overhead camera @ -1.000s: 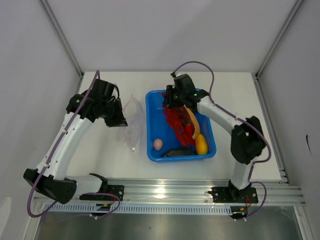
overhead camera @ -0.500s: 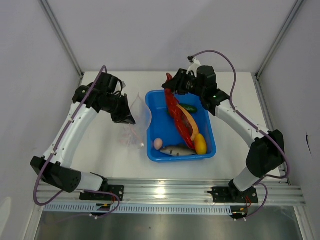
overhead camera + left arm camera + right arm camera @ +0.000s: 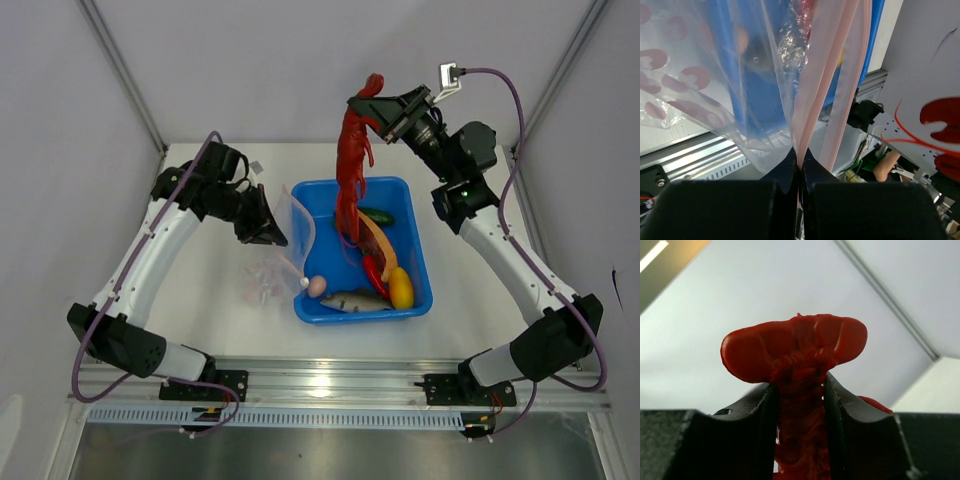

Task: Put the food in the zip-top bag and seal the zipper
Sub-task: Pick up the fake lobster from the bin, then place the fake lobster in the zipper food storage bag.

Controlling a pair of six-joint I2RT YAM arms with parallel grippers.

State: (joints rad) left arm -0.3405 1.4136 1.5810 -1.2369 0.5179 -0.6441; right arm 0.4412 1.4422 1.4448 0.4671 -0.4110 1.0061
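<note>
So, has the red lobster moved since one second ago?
Yes. It lay inside the blue tub then; now the right gripper holds the red lobster lifted up, hanging above the tub's far half.

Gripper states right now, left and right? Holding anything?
Left gripper: closed, pinching the zip-top bag at its pink zipper.
Right gripper: closed on the red lobster, which hangs over the blue tub.

lobster [image 3: 351,170] over the tub [image 3: 360,317]
it hangs below the right gripper [image 3: 366,106], the tub beneath holding fish [image 3: 352,299], egg [image 3: 316,286] and pepper [image 3: 402,292]; the bag [image 3: 262,280] hangs under the left gripper [image 3: 272,238], beside the tub.
</note>
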